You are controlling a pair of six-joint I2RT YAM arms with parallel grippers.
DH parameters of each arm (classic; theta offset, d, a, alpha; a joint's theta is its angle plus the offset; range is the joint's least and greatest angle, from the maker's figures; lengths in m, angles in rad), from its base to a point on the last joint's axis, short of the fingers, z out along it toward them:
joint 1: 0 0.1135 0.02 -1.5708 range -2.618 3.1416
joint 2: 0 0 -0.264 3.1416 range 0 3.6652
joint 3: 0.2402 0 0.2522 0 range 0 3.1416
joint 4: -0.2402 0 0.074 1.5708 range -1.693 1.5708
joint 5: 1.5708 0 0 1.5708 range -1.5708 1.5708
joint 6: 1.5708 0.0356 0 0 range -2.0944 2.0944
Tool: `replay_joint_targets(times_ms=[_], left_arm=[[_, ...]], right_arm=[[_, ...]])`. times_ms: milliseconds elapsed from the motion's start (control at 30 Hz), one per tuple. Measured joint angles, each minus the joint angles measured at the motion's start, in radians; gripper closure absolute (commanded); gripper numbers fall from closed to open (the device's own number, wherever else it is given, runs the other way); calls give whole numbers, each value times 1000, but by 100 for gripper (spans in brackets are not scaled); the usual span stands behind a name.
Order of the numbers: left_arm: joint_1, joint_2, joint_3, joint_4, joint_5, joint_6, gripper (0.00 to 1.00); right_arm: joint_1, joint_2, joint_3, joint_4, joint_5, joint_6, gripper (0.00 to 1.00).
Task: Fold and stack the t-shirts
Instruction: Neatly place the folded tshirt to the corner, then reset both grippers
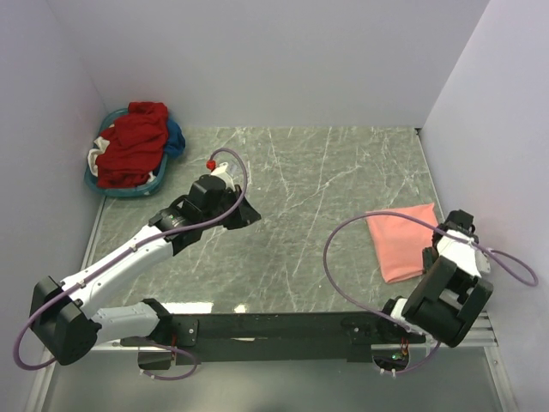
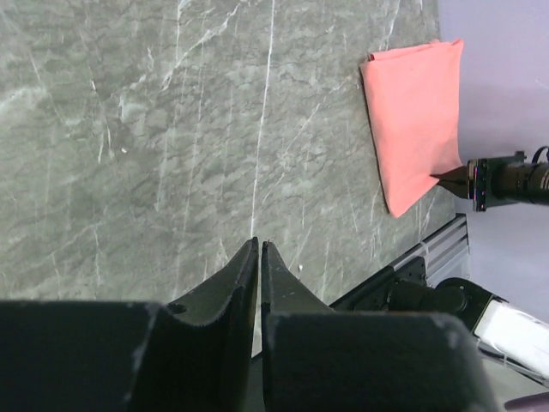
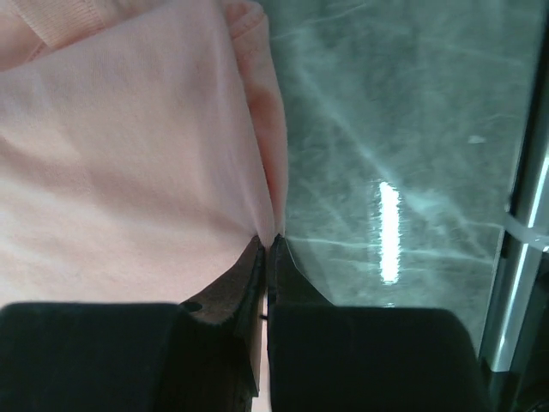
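A folded pink t-shirt (image 1: 401, 240) lies flat at the right side of the table; it also shows in the left wrist view (image 2: 416, 120) and fills the left half of the right wrist view (image 3: 129, 146). My right gripper (image 3: 270, 239) is shut on the shirt's near edge, cloth pinched between the jaws; in the top view it (image 1: 431, 255) sits at the shirt's near right corner. My left gripper (image 2: 259, 245) is shut and empty, held above bare table left of centre (image 1: 249, 216). A pile of red t-shirts (image 1: 130, 142) fills a blue basket (image 1: 129, 190) at the back left.
White walls close the table at the back and both sides. A black rail (image 1: 274, 324) runs along the near edge between the arm bases. Purple cables (image 1: 339, 249) loop from both arms.
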Motion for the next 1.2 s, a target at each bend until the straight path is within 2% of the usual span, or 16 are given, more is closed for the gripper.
replay_joint_targets(times_ms=[367, 567, 667, 700, 767, 800, 833, 900, 1200], left_arm=[[-17, 1, -20, 27, -1, -7, 90], [-20, 0, -35, 27, -3, -13, 89], [-21, -7, -38, 27, -4, -14, 89], [-22, -10, -39, 27, -4, -14, 89], [-22, -13, -39, 27, -4, -14, 89], [-22, -13, -39, 27, -4, -14, 89], [-22, -13, -40, 27, -4, -14, 89], [-22, -14, -42, 28, -4, -14, 89], [-22, -18, -53, 28, -4, -14, 89]], right_arm=[[-114, -134, -73, 16, -28, -92, 100], [-129, -231, -99, -2, -55, -105, 100], [-129, -270, -99, -10, -66, -104, 86], [-129, -282, -100, -11, -72, -106, 67], [-129, -309, -100, -13, -83, -105, 45], [-129, -323, -100, -13, -90, -109, 29], [-129, -335, -100, -13, -99, -115, 23], [-129, -348, -100, -13, -108, -128, 15], [-116, -302, -55, -10, -206, -202, 14]])
